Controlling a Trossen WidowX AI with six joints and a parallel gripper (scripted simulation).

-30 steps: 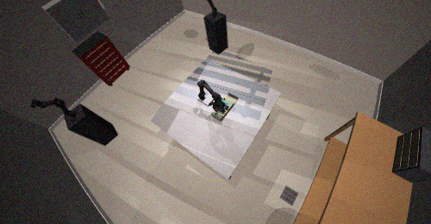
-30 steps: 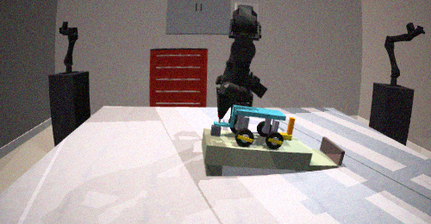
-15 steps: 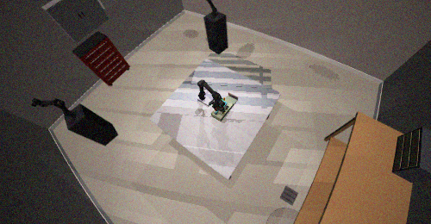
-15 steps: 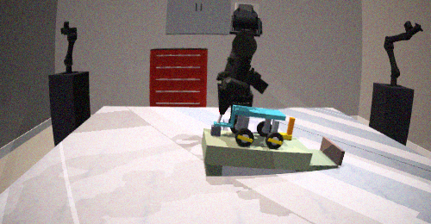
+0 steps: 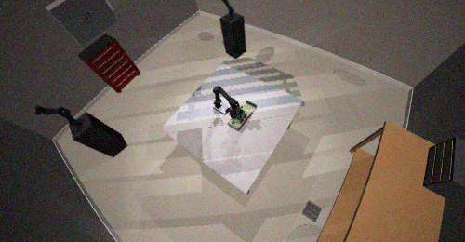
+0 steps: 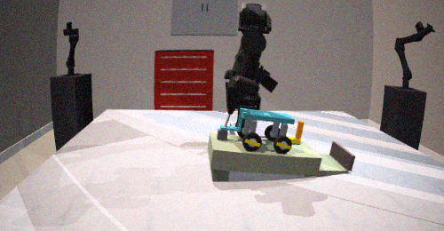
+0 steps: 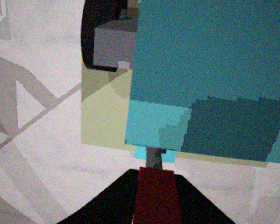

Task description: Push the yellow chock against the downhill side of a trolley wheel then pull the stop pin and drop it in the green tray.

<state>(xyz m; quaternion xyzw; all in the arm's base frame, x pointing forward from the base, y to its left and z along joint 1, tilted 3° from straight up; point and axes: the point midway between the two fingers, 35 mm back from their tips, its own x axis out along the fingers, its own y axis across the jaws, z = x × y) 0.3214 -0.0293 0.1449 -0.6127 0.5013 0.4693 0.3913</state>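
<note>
The trolley (image 6: pixel 267 115) (image 7: pixel 206 60), teal with black wheels, stands on the pale green ramp (image 6: pixel 266 162) (image 7: pixel 102 117). My gripper (image 7: pixel 153 180) is shut on the red head of the stop pin (image 7: pixel 158 197) at the trolley's uphill end. The pin's grey shaft shows beyond the head in the wrist view; whether its lower end is still in the ramp I cannot tell. The chock, with yellow body and orange handle (image 6: pixel 300 131), stands at the downhill side of the far downhill wheel (image 6: pixel 271 132); the exact contact is partly hidden. The green tray cannot be made out.
A brown end board (image 6: pixel 342 155) stands at the ramp's low end. The trolley's teal deck lies close beside my fingers. A grey block (image 6: pixel 222 134) sits at the ramp's uphill end. Two other arms on black pedestals (image 6: pixel 72 109) (image 6: pixel 403 114) stand far off.
</note>
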